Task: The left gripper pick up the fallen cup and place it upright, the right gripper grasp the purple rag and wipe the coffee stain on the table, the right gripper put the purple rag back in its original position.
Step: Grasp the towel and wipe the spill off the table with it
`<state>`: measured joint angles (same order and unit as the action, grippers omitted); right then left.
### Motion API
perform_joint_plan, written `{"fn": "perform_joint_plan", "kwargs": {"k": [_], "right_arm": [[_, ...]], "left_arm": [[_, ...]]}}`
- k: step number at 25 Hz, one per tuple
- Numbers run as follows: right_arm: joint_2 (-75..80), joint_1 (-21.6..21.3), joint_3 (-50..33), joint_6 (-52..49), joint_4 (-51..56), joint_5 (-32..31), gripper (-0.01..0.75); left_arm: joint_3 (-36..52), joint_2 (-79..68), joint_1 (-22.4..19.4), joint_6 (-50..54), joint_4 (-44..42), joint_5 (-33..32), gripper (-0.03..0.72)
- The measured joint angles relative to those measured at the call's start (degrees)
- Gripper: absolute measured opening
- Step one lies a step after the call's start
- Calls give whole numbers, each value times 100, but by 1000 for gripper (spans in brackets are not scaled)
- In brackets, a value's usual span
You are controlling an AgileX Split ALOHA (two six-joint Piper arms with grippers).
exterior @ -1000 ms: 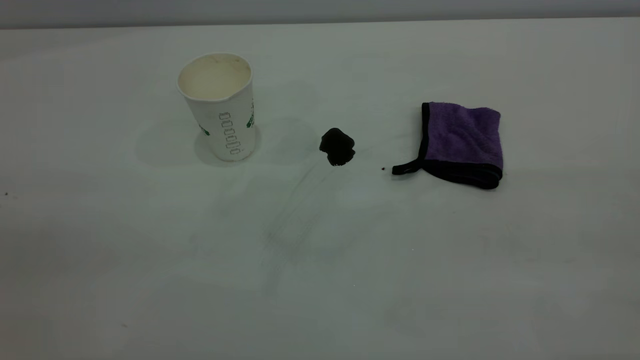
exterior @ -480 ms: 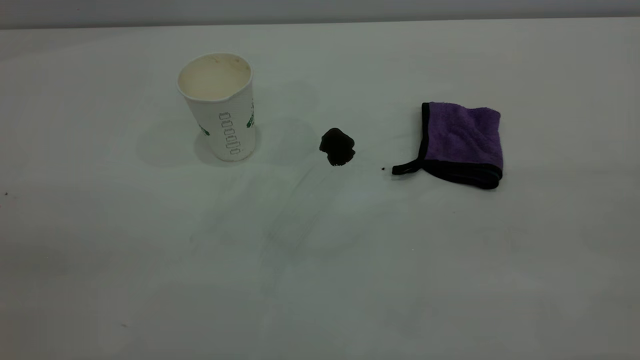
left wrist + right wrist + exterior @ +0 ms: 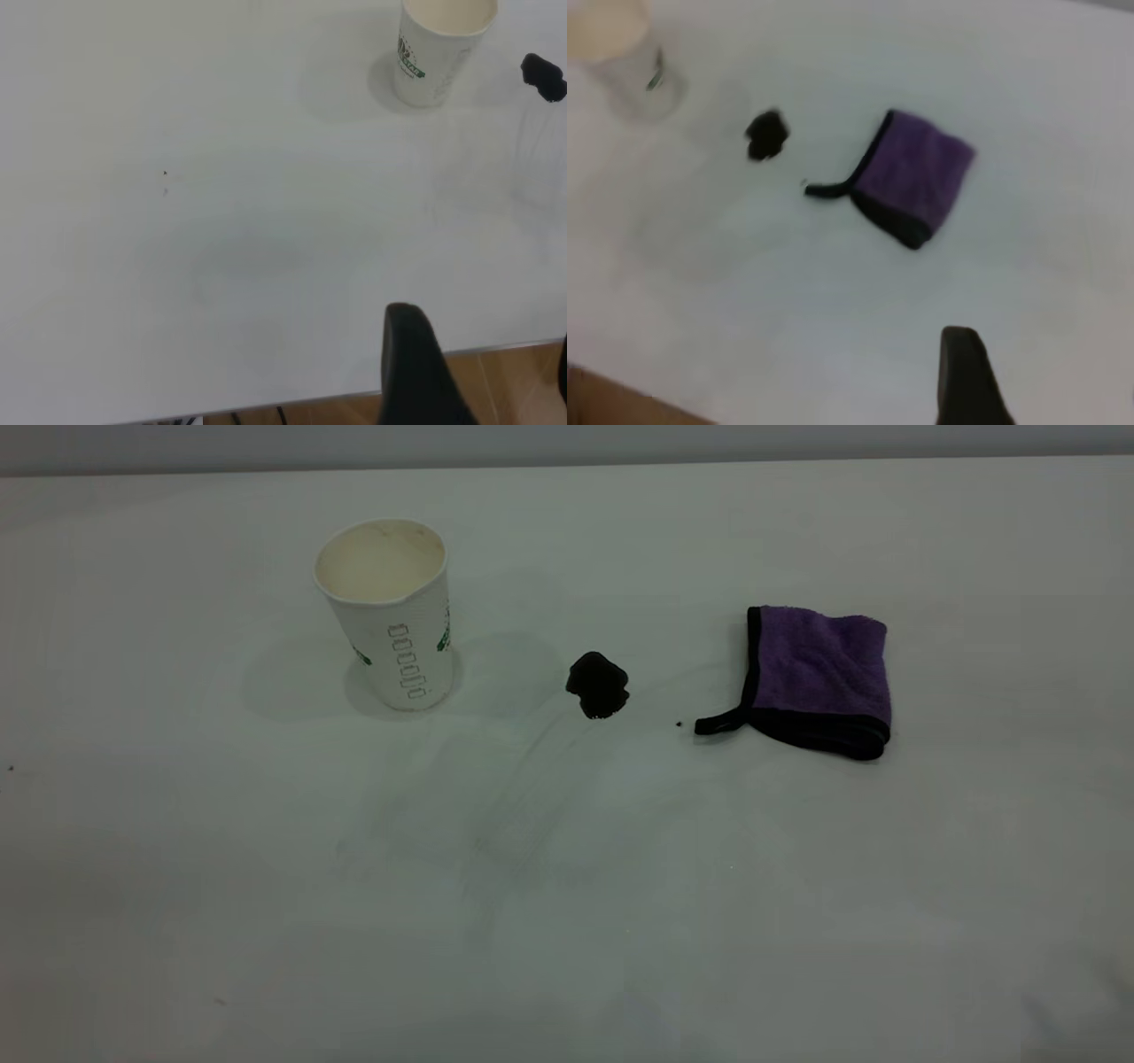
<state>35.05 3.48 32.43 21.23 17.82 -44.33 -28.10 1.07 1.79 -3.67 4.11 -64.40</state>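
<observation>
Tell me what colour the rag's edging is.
Black, around the purple rag; clearest in the exterior view.

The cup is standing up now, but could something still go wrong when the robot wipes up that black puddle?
Maybe. The coffee stain is thick and glossy, so the purple rag could smear it across the table instead of lifting it. The fallen cup stands upright close to the stain; a wide wipe might knock it over. The rag's strap loop could drag through the spill.

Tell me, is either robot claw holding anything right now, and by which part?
Nothing is held. The cup stands upright alone, the purple rag lies untouched beside the coffee stain, and both claws are well away from them.
</observation>
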Motion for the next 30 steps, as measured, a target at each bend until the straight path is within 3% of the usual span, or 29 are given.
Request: {"fn": "perform_joint_plan", "kwargs": {"k": [5,14,22,30], "right_arm": [[1851,0,444,993,508,348,484],[4610,7,1451,1326,616,894,484],[6624,650,2214,1493,613,1618,484],[8344,705,3438,1402,554,1465,484]], "left_arm": [[0,0,0,0,0,-5,455],[0,0,0,0,0,-11,455],[0,0,0,0,0,-11,455],[0,0,4,0,0,-11,455]]}}
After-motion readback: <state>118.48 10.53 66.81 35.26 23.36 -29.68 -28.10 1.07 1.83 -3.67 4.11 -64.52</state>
